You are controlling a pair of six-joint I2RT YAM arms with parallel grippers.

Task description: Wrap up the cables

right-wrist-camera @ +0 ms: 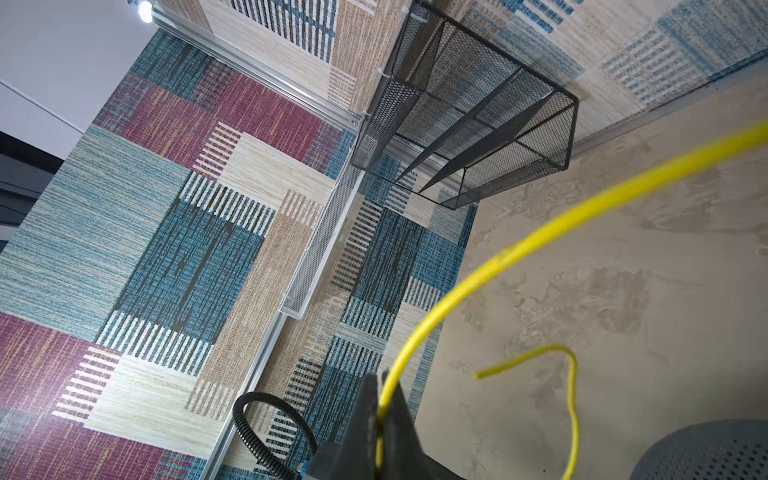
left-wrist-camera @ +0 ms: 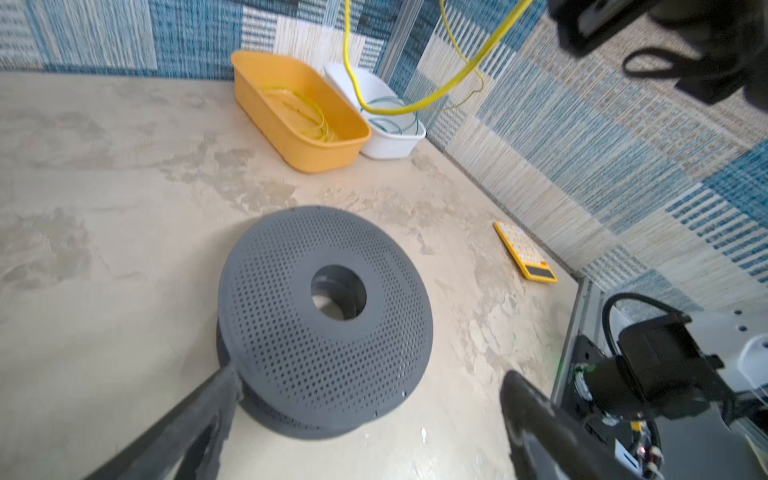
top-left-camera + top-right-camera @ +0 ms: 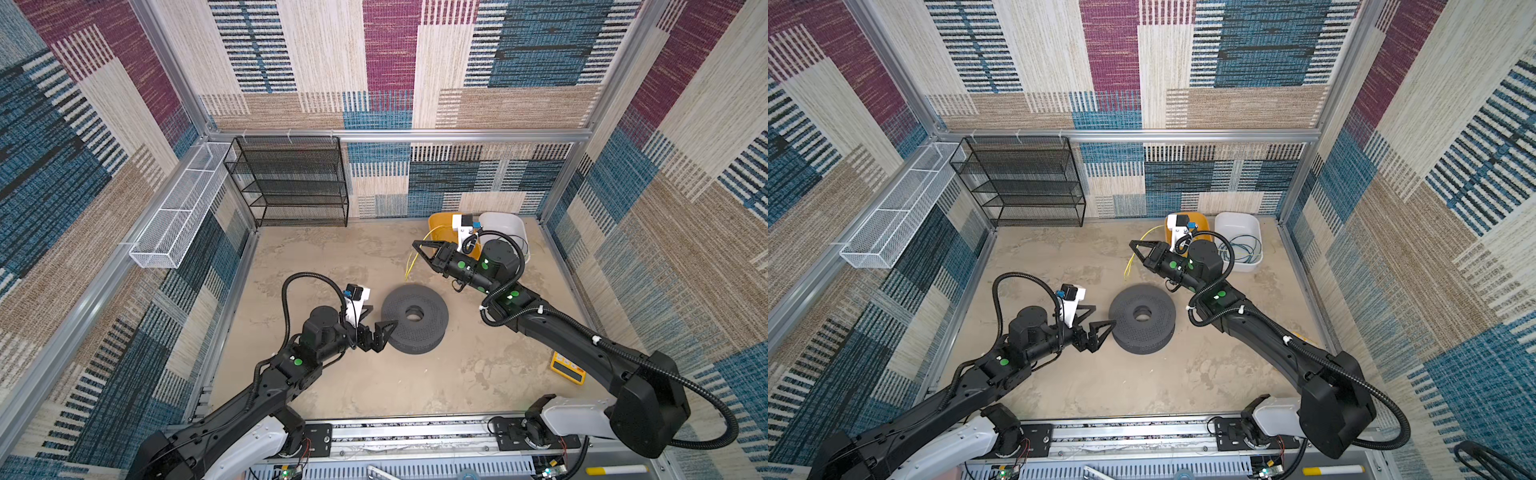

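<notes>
A thin yellow cable [image 1: 519, 249] runs through my right gripper [image 1: 382, 384] [image 3: 417, 246], which is shut on it and held above the floor near the bins. Its free end [image 3: 411, 266] dangles toward the table in both top views [image 3: 1130, 262]. More yellow loops [image 2: 311, 112] lie in the yellow bin [image 2: 266, 83]. The teal-green cable [image 3: 1241, 249] is coiled in the white bin [image 3: 1237, 222]. My left gripper [image 3: 380, 318] is open and empty, held in the air well above the table, short of a grey perforated spool [image 3: 415, 318].
A yellow calculator [image 3: 568, 368] lies by the right wall. A black mesh shelf [image 3: 291, 183] stands at the back left, and a white mesh basket [image 3: 174, 216] hangs on the left wall. The spool [image 2: 324, 332] lies flat mid-table.
</notes>
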